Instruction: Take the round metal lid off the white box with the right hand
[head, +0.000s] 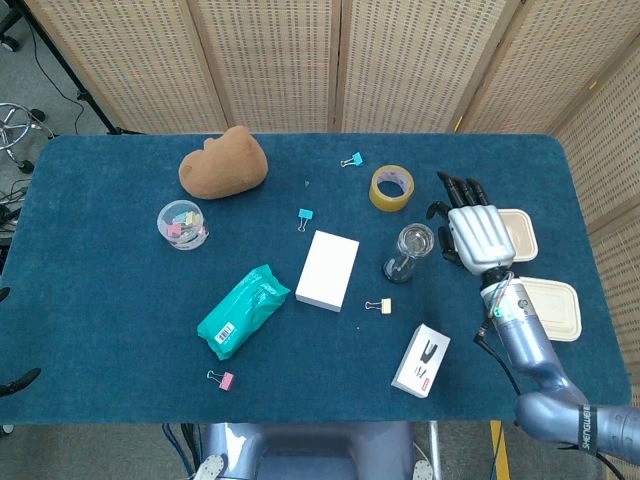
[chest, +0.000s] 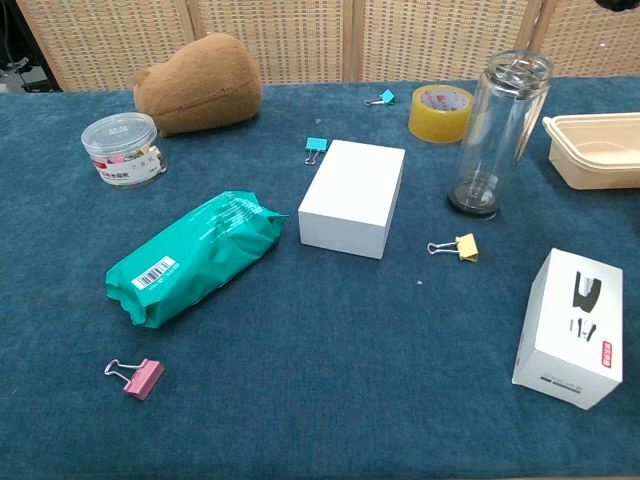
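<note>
The white box is lying mid-counter with no round metal lid visible on it. The right hand, fingers apart and holding nothing, is hovering beside the glass bottle; next I judge it must locate the lid.

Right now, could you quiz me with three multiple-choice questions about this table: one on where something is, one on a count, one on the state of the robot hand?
1. Where does the yellow binder clip lie?
A. near the clear bottle
B. on the brown plush
C. inside the tape roll

2. How many binder clips lie loose on the cloth?
A. two
B. four
C. six

3. What is the right robot hand doing?
A. gripping the bottle
B. holding nothing, fingers apart
C. pressing the white box

Answers: 1 A, it sits just below the bottle's base. 2 B, two blue, one yellow, one pink. 3 B, it hangs beside the bottle.
</note>
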